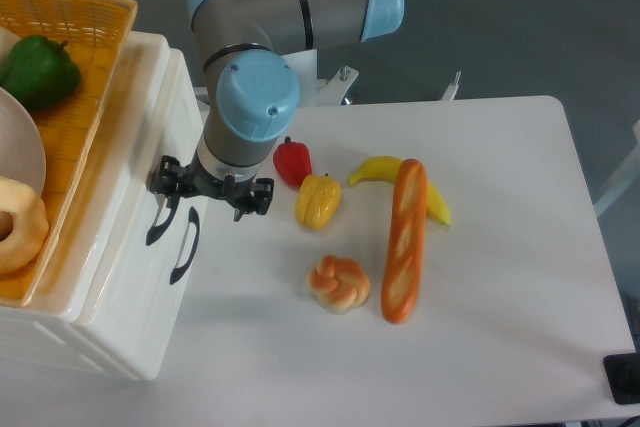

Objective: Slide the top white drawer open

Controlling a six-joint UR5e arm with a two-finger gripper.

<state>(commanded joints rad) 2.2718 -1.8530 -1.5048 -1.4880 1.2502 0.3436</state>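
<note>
From my feed, the far left holds an orange woven basket (95, 67) sitting on top of the cabinet, with a green pepper (38, 69) in it. Just right of that is the top white drawer (115, 197), its front facing toward the table's middle, and its curved black handle (160, 219) runs lengthwise along that front, with the lower drawer's handle (185, 245) just beside it. My gripper (212, 190) hangs right at the upper handle's near end, on its table side; the fingers stand wide open, but I cannot tell whether they have hooked the handle. I judge the pull must go rightward, away from the cabinet. Further right lie a red pepper (292, 161), yellow pepper (318, 200), pastry (339, 283), banana (385, 171) and baguette (404, 239).
</note>
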